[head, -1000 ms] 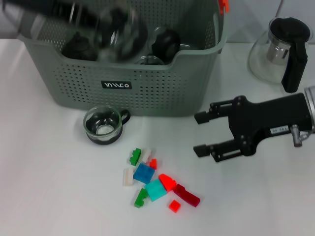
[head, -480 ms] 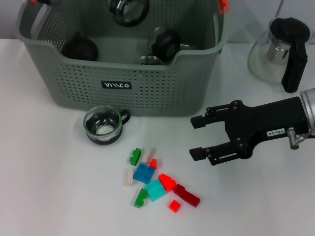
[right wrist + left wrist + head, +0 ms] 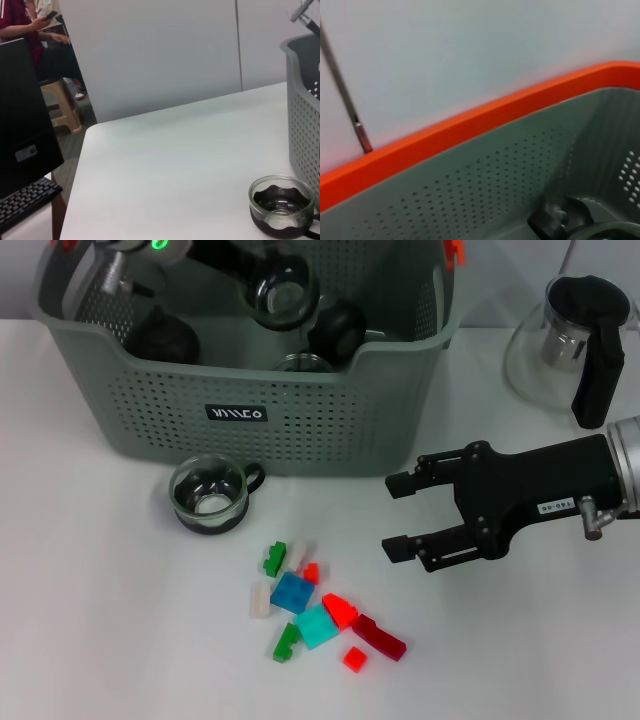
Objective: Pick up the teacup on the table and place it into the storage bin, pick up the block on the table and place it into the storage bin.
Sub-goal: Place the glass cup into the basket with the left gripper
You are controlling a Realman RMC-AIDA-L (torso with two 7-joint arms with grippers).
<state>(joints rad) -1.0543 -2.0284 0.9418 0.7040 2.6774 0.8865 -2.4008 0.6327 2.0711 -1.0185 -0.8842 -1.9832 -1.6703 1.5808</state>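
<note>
Glass with a dark scalloped sleeve, the teacup (image 3: 210, 494) stands upright on the white bench (image 3: 90, 620) in the head view, just in front of the storage bin (image 3: 250, 410), its handle turned toward the robot's right. It looks rigid, smooth and breakable, probably light; the rim or the small handle seems the sensible hold, taken gently since glass may slip. Near it lies a scatter of small plastic blocks (image 3: 315, 605), hard and light, likely easy to pinch across flat sides, the blue block (image 3: 292, 592) among the larger. The right end effector (image 3: 400, 515) hovers beside the blocks with its fingers spread and empty. The left end effector (image 3: 270, 285) is over the bin's interior with another glass cup (image 3: 283, 300) at its tip; whether it grips that cup I cannot tell. A glass teapot (image 3: 570, 345) stands at the far right. In the left wrist view, the bin's perforated wall (image 3: 485, 185) and orange rim (image 3: 470, 120) show. In the right wrist view, the teacup (image 3: 282, 205) sits close beside the bin wall (image 3: 302, 120), upright, seemingly empty.
</note>
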